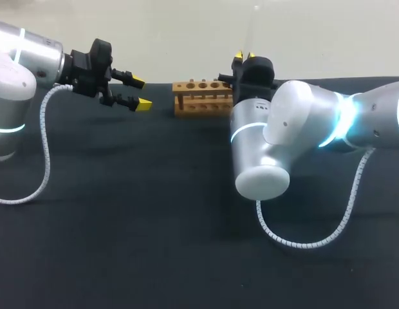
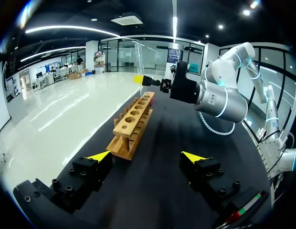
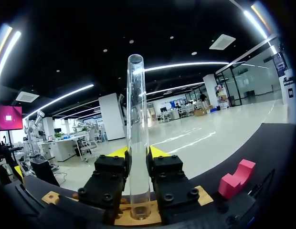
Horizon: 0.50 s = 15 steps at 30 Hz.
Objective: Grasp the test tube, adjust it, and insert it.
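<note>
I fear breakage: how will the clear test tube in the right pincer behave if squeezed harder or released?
The test tube looks thin-walled and rigid, so probably brittle under a harder squeeze. Its smooth wall may slip in the right pincer. Tall and round, it would likely topple and roll if released outside the wooden rack.

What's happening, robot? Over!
Right claw shut on clear glass test tube, upright over light wooden tube rack. Left claw open, empty. Path looks clear.
</note>
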{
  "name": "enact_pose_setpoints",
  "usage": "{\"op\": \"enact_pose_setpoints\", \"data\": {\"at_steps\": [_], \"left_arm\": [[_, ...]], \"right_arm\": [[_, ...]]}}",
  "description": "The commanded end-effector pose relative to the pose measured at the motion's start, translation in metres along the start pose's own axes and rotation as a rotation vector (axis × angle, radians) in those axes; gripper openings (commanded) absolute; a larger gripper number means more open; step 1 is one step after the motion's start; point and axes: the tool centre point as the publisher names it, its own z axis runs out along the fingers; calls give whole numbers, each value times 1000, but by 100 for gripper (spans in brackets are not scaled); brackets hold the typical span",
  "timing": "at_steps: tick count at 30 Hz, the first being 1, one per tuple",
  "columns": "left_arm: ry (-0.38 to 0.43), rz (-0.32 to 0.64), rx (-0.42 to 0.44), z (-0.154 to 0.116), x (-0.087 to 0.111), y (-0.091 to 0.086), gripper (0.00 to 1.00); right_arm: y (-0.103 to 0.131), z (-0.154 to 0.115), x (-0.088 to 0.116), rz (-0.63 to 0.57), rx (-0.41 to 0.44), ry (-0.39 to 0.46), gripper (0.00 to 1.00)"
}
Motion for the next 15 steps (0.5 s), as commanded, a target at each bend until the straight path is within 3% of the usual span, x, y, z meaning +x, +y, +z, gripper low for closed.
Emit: {"op": "enact_pose_setpoints", "data": {"at_steps": [1,15], "left_arm": [[-3,2,-2,0,1,0,100],[-3,2,-2,0,1,0,100]], "right_arm": [[-8,-5,3,-8,-135,-9,0],[-3,-9,2,-42,-148,-27,0]]}}
